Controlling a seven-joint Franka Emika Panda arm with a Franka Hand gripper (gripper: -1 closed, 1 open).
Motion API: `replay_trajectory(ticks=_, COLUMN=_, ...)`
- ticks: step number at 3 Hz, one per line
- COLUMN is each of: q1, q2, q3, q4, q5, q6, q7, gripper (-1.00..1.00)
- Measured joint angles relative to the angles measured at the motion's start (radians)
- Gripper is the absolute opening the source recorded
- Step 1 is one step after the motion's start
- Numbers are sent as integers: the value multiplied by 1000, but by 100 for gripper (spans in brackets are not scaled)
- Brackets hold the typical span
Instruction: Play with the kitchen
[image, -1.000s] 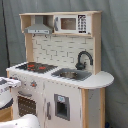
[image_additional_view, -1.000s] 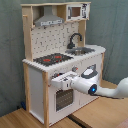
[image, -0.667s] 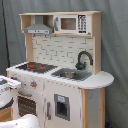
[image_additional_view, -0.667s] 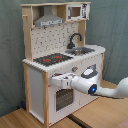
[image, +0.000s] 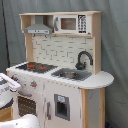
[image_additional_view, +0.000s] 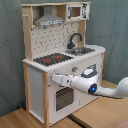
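Item: toy kitchen (image_additional_view: 65, 60), white and pale wood, stood upright directly ahead of the gripper (image_additional_view: 56, 78), with its hob (image_additional_view: 52, 59) above the gripper, its sink (image_additional_view: 82, 50) and black faucet (image_additional_view: 75, 39) above and farther along the counter, and its oven door (image_additional_view: 62, 97) just below. The gripper was levelled at the front panel near the knob row; whether its fingers were parted or closed could not be told. Risk, as judged: a forward push off-line could have glanced off the panel or shoved the light cabinet backward.
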Motion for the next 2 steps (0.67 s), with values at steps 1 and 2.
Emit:
replay_trajectory(ticks=1, q1=0, q2=5, q3=1, q4=0, q5=0, q6=0, q7=115, gripper=-100)
replay_trajectory(ticks=2, q1=0, q2=5, q3=2, q4=-1, q5=1, q6=0, q7=242, gripper=-100)
